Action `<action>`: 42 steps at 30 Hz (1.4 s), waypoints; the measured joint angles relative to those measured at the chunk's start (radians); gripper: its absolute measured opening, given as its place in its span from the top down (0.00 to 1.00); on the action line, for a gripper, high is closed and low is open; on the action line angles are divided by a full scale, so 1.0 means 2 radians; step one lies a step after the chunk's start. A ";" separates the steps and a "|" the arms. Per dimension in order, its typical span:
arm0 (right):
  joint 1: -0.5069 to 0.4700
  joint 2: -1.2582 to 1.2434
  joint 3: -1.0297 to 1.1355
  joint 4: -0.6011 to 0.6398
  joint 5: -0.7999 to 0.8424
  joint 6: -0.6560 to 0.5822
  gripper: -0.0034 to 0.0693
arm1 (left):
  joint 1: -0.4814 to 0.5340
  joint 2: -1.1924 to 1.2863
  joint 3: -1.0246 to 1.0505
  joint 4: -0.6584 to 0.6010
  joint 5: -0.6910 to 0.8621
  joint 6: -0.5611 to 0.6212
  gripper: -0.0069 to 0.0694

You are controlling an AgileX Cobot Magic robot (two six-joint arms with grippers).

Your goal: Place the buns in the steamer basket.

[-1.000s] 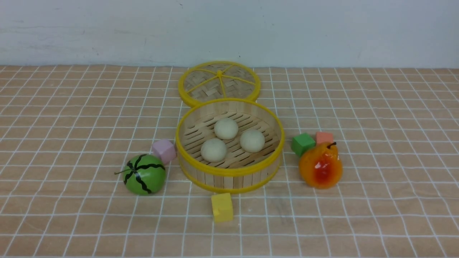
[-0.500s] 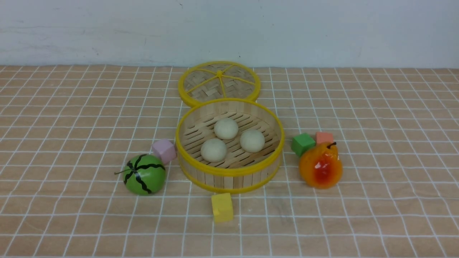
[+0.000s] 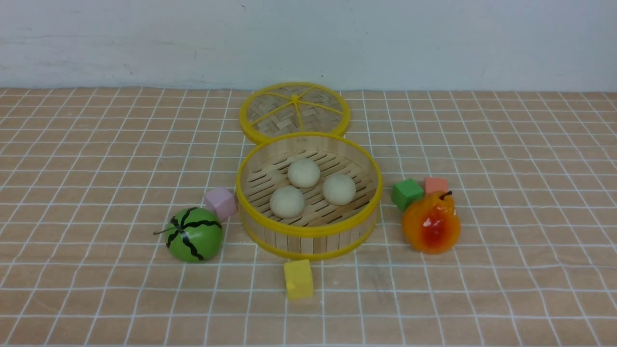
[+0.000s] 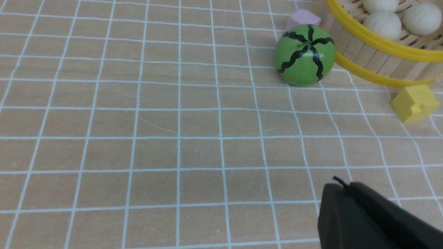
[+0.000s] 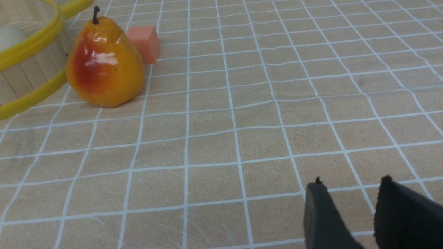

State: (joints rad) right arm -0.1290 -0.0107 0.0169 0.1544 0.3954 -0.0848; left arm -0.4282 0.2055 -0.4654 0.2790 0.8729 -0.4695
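Peach-coloured cloth with a white grid covers the counter [image 3: 96, 299]. Nearest its front edge, the two grippers appear only in the wrist views, both raised over bare cloth: the left gripper [image 4: 342, 188] has its dark fingers pressed together, while the right gripper [image 5: 349, 185] holds its fingers slightly apart, with nothing between them. Farther in, near the middle, a yellow block [image 3: 298, 278] sits just in front of the steamer basket [image 3: 308, 231], with a green melon ball [image 3: 194, 234] and a pink block [image 3: 220, 203] to the basket's left, and a glossy pear [image 3: 431, 224], a green block [image 3: 407, 193] and an orange block [image 3: 436, 184] to its right. All three buns [image 3: 303, 172] lie on the slatted basket floor, close together, so the task looks complete. They appear light, smooth and perhaps soft; a gentle pinch across a bun's widest part would probably be the safest hold, since round surfaces may slip. Behind the basket, toward the back edge, the woven lid [image 3: 294, 112] lies flat.
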 joint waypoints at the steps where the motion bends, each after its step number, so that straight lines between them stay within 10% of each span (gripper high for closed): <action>1: 0.000 0.000 0.000 0.000 0.000 0.000 0.62 | 0.000 0.003 0.004 0.001 -0.007 -0.001 0.90; 19: 0.000 0.000 0.000 0.000 0.000 0.000 0.62 | 0.025 -0.012 0.023 0.031 -0.065 -0.052 0.89; 42: 0.000 0.000 0.000 0.000 0.000 0.000 0.62 | 0.122 -0.108 0.245 -0.050 -0.231 0.027 0.86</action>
State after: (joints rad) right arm -0.1290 -0.0107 0.0169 0.1544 0.3954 -0.0848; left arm -0.1836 -0.0100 0.0250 0.1792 0.4111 -0.4162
